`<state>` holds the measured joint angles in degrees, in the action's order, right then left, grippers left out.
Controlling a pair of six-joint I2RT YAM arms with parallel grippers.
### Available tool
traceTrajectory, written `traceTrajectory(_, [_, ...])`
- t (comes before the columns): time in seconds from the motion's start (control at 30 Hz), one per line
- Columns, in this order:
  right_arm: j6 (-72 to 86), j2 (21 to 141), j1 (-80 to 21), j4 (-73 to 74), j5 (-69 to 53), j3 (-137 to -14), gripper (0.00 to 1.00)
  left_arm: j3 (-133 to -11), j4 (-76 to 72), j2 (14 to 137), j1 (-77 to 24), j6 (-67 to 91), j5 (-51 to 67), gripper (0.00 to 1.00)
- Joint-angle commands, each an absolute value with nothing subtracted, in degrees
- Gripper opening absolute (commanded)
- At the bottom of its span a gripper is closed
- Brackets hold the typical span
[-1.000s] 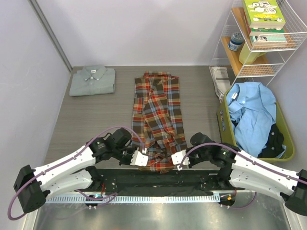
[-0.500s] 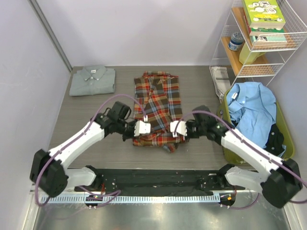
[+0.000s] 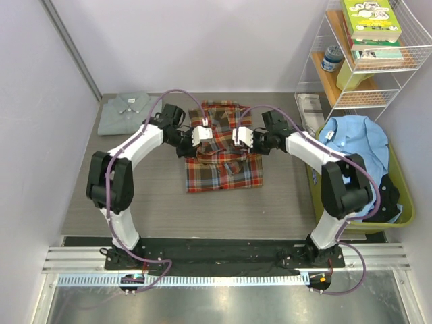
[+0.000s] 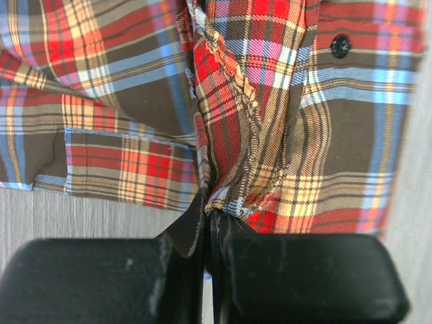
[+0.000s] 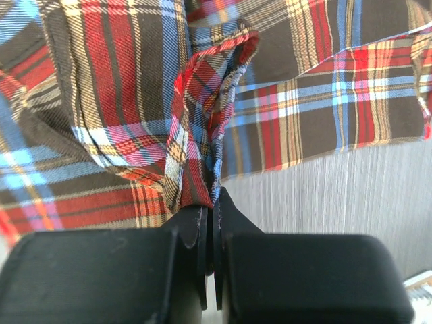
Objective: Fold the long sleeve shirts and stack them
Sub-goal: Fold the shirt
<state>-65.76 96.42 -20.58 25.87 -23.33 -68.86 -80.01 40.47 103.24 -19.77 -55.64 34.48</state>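
Note:
The red-orange, brown and blue plaid shirt (image 3: pixel 223 165) lies mid-table, its near part folded back over itself. My left gripper (image 3: pixel 204 133) is shut on the plaid hem on the left and holds it over the shirt's upper half; the pinched cloth (image 4: pixel 223 196) shows in the left wrist view. My right gripper (image 3: pixel 237 135) is shut on the hem on the right, and the pinched fold (image 5: pixel 202 182) shows in the right wrist view. The pale grey shirt (image 3: pixel 131 113) lies folded at the far left of the table.
A green basket (image 3: pixel 317 179) at the right holds a light blue shirt (image 3: pixel 354 158) and dark clothes. A wire shelf (image 3: pixel 368 61) with books stands at the back right. Folded papers (image 3: pixel 309 108) lie by the basket. Walls close the left and back.
Both grippers have carried the plaid shirt's near hem from the near edge away toward the collar, folding the shirt to about half its length. Both arms are now stretched far forward.

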Motion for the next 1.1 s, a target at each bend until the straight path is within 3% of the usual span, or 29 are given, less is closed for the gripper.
traceTrajectory(0.0, [-65.2,102.4,-19.4,21.1,-25.0,-75.1,0.01,-85.9,38.7,108.2,-18.2,-55.1,36.0,0.00])
traceTrajectory(0.43, [-64.0,107.6,-18.7,17.8,-23.6,-76.8,0.02,-89.8,35.9,114.9,-17.1,-52.8,34.4,0.01])
traceTrajectory(0.5, [-62.0,108.8,-18.7,17.8,-22.3,-77.3,0.16,-90.8,35.2,116.2,-16.9,-49.8,33.5,0.06])
traceTrajectory(0.53, [-60.7,109.3,-18.5,17.8,-21.3,-78.5,0.23,-93.0,35.2,116.8,-16.4,-46.3,33.1,0.14])
traceTrajectory(0.57, [-58.6,109.9,-18.1,18.9,-20.9,-79.7,0.38,-94.2,35.6,117.5,-16.0,-44.7,32.8,0.19])
traceTrajectory(0.7, [-41.3,114.2,-15.6,22.8,-21.3,-89.5,0.58,-99.9,35.0,120.4,-13.5,-32.3,32.6,0.33])
traceTrajectory(0.93, [-15.7,122.4,-9.7,30.7,-20.0,-109.8,0.71,-106.5,33.3,123.8,-7.4,-6.7,28.0,0.45])
traceTrajectory(1.07, [-11.8,116.4,-8.3,35.3,-25.6,-105.6,0.76,-96.5,30.4,113.0,-6.4,-6.8,30.8,0.53])
